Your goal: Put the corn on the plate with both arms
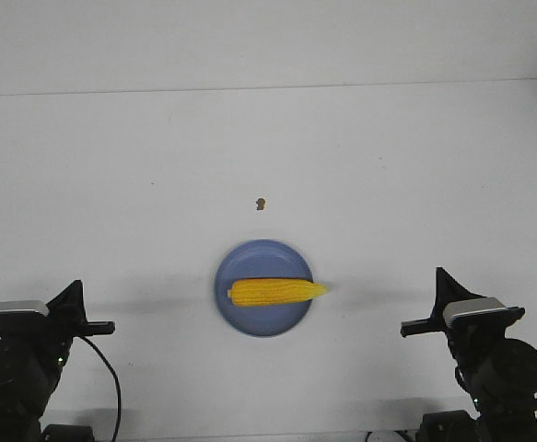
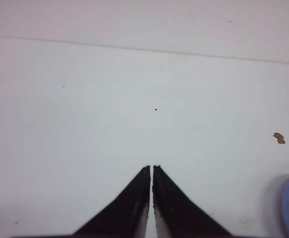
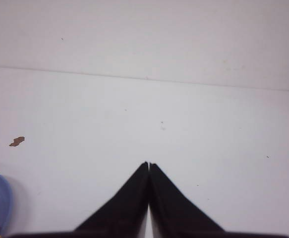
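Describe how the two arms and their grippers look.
Both arms are black and jointed, each topped by a light grey camera module. A black cable loops beside the left arm; the right arm is bulky and rounded. The left gripper and right gripper have plain, matte black fingers tapering to thin tips, unmarked.

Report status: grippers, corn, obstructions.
Left gripper shut, empty; right gripper shut, empty. Corn lying across the plate, tip overhanging the rim toward the right arm. Small brown crumb beyond the plate, not in the way.
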Controlling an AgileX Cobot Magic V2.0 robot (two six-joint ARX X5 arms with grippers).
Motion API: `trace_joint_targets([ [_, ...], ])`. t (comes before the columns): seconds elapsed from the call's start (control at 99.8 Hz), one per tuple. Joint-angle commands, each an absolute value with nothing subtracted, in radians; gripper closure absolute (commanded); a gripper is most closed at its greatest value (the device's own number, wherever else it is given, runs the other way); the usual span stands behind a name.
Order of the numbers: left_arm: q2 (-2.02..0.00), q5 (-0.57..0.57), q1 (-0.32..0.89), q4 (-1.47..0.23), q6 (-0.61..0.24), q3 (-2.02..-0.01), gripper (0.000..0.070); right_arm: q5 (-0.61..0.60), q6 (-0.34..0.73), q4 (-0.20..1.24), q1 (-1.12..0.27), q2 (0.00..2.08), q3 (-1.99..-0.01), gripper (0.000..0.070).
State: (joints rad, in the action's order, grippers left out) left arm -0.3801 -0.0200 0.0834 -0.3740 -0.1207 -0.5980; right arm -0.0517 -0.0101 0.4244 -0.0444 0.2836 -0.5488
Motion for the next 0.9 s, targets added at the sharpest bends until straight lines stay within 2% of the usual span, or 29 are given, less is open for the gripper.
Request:
trace_joint_targets([
  [0.0, -0.384, -0.02, 0.084, -0.365, -0.122, -0.603, 0.0688, -0.052, 0.0, 0.412, -0.044, 0.286, -0.556, 0.07],
  [0.481, -0.376, -0.022, 0.084, -0.364, -0.115, -0.603, 0.0688, -0.052, 0.0, 0.412, -0.044, 0.286, -0.556, 0.07],
  [0.551, -0.364, -0.041, 0.084, -0.337, -0.08, -0.596, 0.0688, -0.052, 0.0, 0.412, -0.044, 0.286, -0.556, 0.07],
  [0.892, -0.126, -0.049, 0.066, -0.108, -0.084, -0.338, 0.0688, -0.052, 0.0, 0.412, -0.044, 0.286, -0.556, 0.07],
])
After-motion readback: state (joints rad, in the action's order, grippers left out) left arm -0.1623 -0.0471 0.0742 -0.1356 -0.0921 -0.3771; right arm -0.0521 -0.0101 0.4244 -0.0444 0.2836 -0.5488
